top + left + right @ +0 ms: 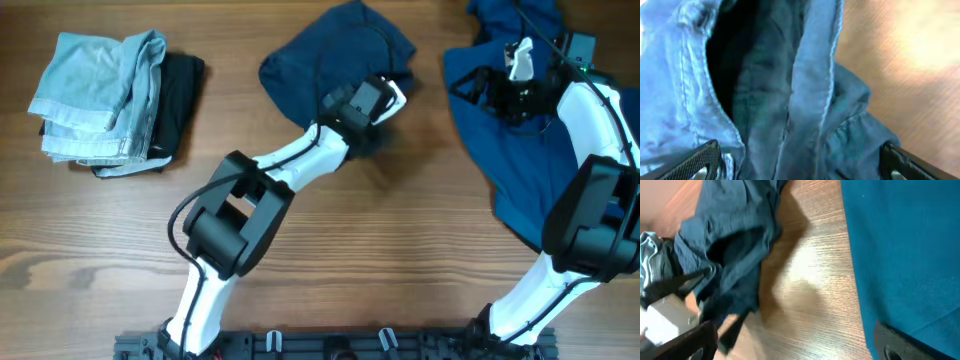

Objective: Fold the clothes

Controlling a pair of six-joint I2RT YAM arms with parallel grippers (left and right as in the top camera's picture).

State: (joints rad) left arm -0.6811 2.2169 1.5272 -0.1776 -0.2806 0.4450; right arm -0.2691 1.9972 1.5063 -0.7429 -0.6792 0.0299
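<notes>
With your left gripper (390, 98) and right gripper (515, 70) both wide open, closing the left on the crumpled navy bundle (335, 55) at mid far edge could pinch several layers and drag it whole.

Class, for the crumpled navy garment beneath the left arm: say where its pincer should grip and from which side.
Grip the raised stitched hem fold of the navy garment, coming down at a slant from the near left. It stands up as a ridge inside the open left pincer, so closing should pinch it cleanly.
</notes>
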